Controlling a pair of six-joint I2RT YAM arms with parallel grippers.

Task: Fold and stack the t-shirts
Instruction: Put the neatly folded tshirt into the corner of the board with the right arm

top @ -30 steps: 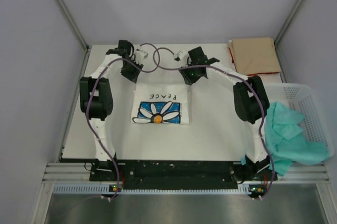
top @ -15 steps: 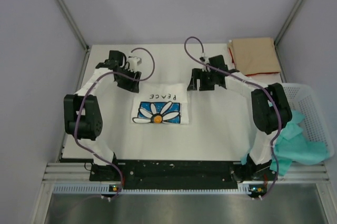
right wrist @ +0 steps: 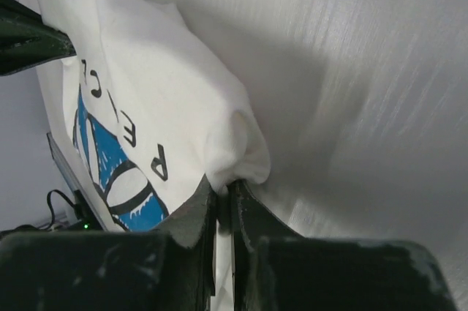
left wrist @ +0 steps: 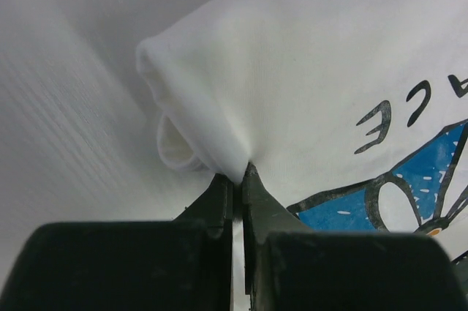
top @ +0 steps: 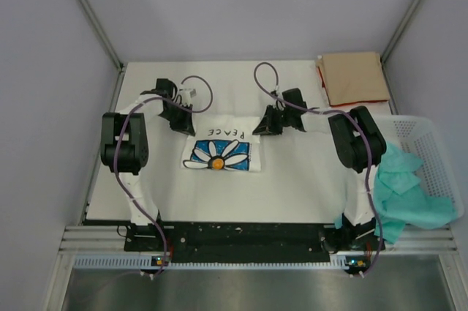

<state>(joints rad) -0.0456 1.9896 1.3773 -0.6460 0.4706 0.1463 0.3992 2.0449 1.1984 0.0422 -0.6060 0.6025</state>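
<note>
The white t-shirt (top: 219,148) with the blue daisy and "PEACE" lies folded at the table's middle. My left gripper (top: 187,129) is shut on its far left corner, and the cloth (left wrist: 307,69) bunches into the closed tips (left wrist: 238,175). At the far right corner my right gripper (top: 257,130) is shut too, with a puckered fold of shirt (right wrist: 146,84) pinched between its fingers (right wrist: 223,188). The tan t-shirt (top: 355,77) with a red edge lies folded flat at the back right corner, apart from both grippers.
A white mesh basket (top: 433,139) stands off the table's right edge. Teal cloth (top: 401,188) spills out of it toward the right arm's base. Grey walls close in the table at the back and sides.
Both arms came in and down from behind the shirt onto its far corners. Each gripper opened wide, then shut on the cloth.
</note>
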